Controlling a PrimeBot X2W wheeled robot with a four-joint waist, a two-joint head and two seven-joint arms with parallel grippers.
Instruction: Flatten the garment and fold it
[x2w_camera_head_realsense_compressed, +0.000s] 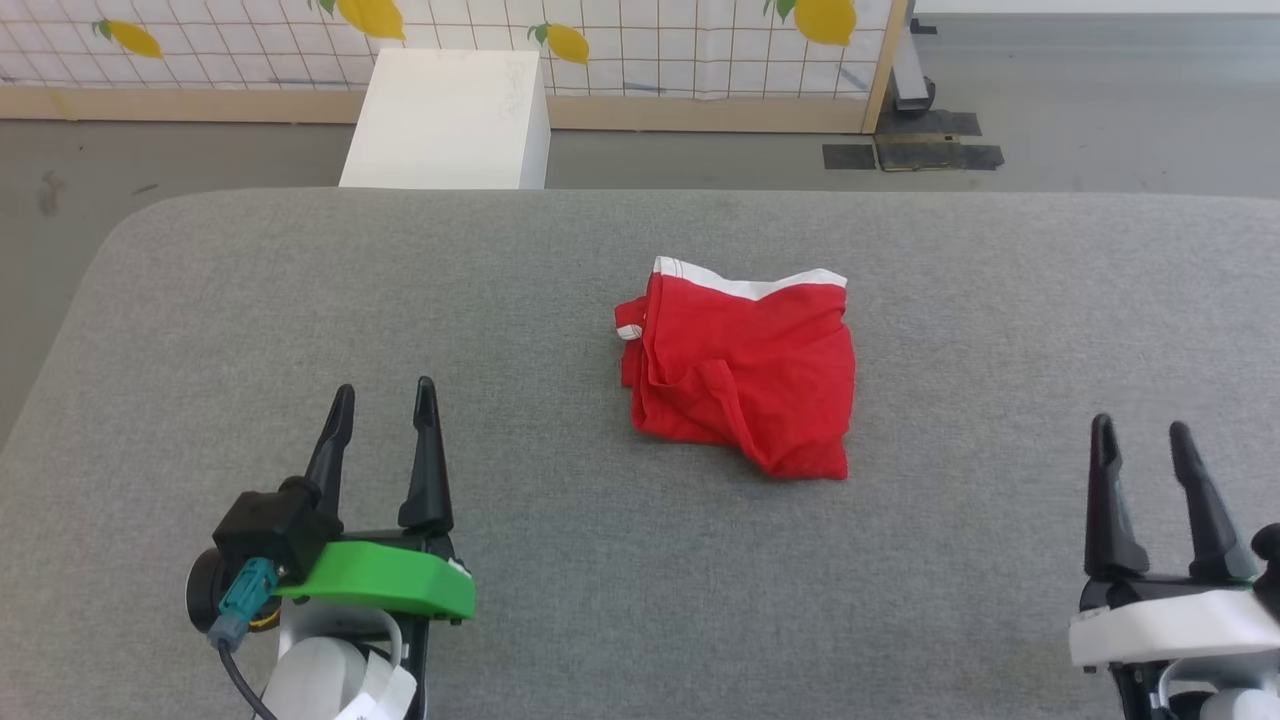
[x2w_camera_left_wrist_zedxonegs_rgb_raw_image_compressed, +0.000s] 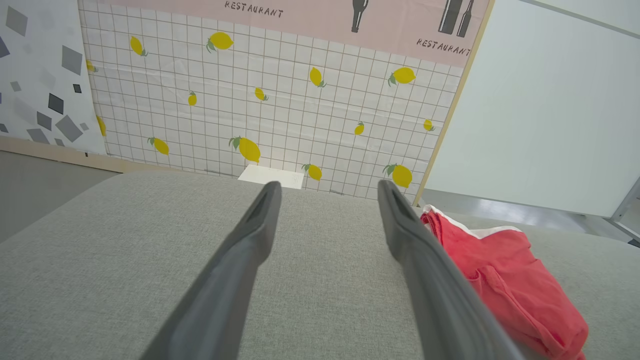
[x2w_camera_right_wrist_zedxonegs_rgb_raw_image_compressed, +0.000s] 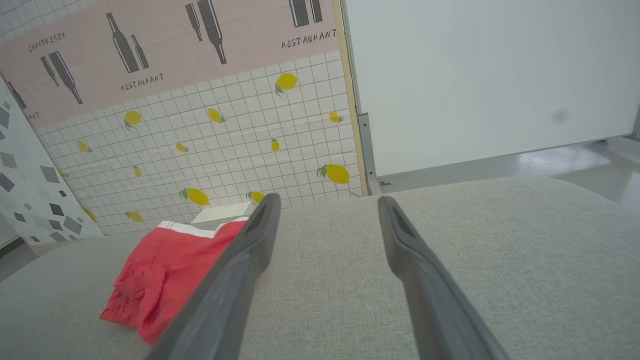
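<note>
Mid-table: garment (x2w_camera_head_realsense_compressed: 745, 375) crumpled, well apart between left gripper (x2w_camera_head_realsense_compressed: 383, 398) and right gripper (x2w_camera_head_realsense_compressed: 1140, 432); both agape, empty.

Left pincer (x2w_camera_head_realsense_compressed: 384, 386): two long black tapering fingers (x2w_camera_head_realsense_compressed: 428, 460) on a bright green plastic bracket (x2w_camera_head_realsense_compressed: 385, 590), with a black boxy block (x2w_camera_head_realsense_compressed: 270, 525) at the bracket's 10 o'clock, a teal plug (x2w_camera_head_realsense_compressed: 245, 590) and dark cable (x2w_camera_head_realsense_compressed: 238, 675) at 9 o'clock, and a rounded white wrist housing (x2w_camera_head_realsense_compressed: 315, 680) with a white tag at 6 o'clock. Right pincer (x2w_camera_head_realsense_compressed: 1141, 424): same black fingers, but on a white bracket (x2w_camera_head_realsense_compressed: 1170, 625) with a black knob (x2w_camera_head_realsense_compressed: 1268, 545) at its 3 o'clock. In both wrist views the fingers are matte dark grey and smooth, with a shallow recessed slot on the inner face near each tip.
</note>
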